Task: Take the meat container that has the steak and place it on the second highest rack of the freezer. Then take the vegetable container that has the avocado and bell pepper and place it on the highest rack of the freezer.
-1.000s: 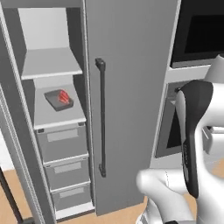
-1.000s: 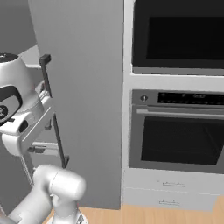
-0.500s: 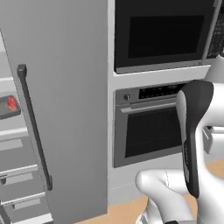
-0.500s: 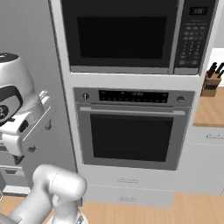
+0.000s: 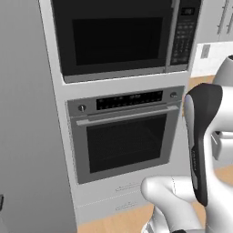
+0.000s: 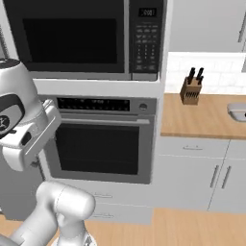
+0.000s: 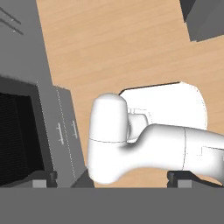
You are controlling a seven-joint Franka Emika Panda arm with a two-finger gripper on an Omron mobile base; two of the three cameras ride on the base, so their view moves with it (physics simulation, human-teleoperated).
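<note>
In the hand view my gripper (image 7: 116, 178) points down at the wooden floor. Its dark fingertips (image 7: 43, 177) stand far apart, open, and hold nothing. The freezer (image 5: 27, 118) is out of view; the closed door beside it is a flat grey panel along the left side of the left base view. The meat container, the steak, the avocado and the bell pepper are out of view. A pale grey thing (image 6: 238, 111) lies on the counter at the right edge of the right base view, cut off by the frame. I cannot tell whether it is the vegetable container.
A black microwave (image 5: 120, 38) sits above a built-in oven (image 5: 125, 139) straight ahead. To the right runs a wooden counter (image 6: 202, 120) with a knife block (image 6: 191, 88), over grey cabinets (image 6: 192, 175). Below the hand, the oven front (image 7: 17, 131) borders the wooden floor (image 7: 118, 48).
Both base views have swept to the right with the base. The open freezer shelves and the tray with the steak have left the frame, and the oven and counter have come in. The gripper stays open.
</note>
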